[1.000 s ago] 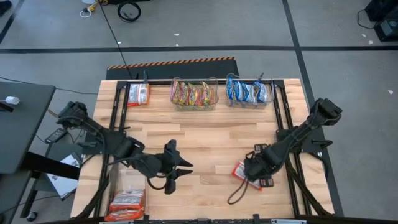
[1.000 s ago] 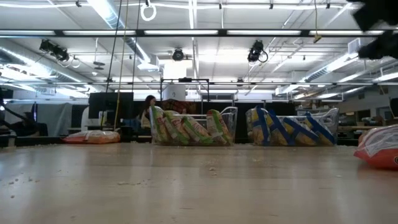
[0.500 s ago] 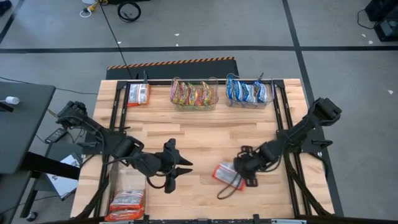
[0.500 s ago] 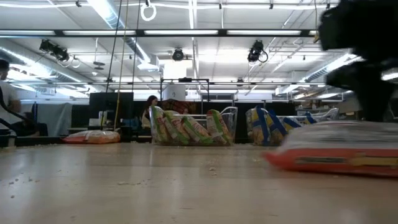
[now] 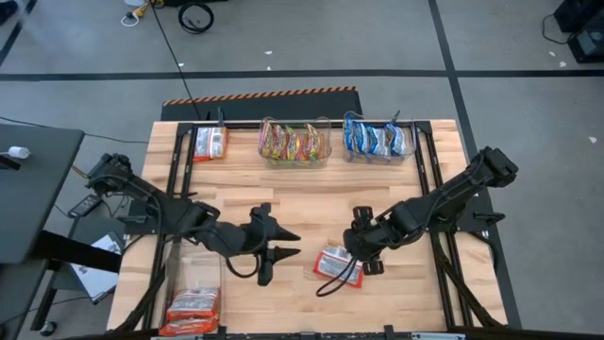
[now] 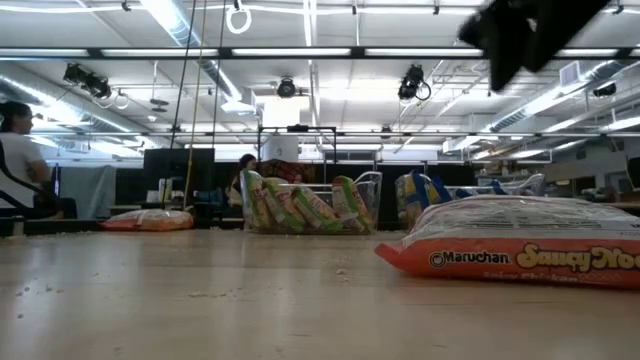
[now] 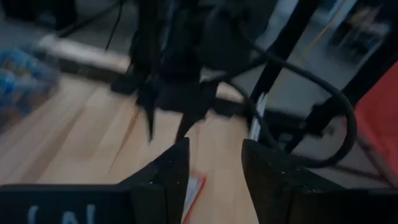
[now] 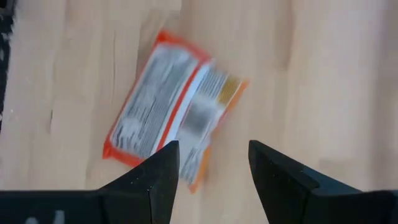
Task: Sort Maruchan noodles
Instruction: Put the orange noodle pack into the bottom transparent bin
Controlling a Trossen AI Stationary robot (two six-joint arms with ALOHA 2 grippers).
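- The red-orange packet reads "Maruchan" and "Saucy Noo…" in white on its edge.
- It is flat and crinkly, with a white printed face, and lies loose on the table.
- It sits just ahead of the right gripper, whose fingers are spread and hold nothing.
- The left gripper stands apart from it, fingers parted, empty.

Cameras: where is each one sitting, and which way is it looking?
High view: above the table, looking straight down; shows both arms, the left pincer and right pincer, with the red-orange packet between them.
Low view: at table-top height, looking level across to the far tubs; the packet lies close, part of an arm above.
Left wrist view: on the left arm, facing the other arm; own open fingers show.
Right wrist view: looking down at the packet; own open fingers show.
Shared: high, low and right wrist views all show that packet.
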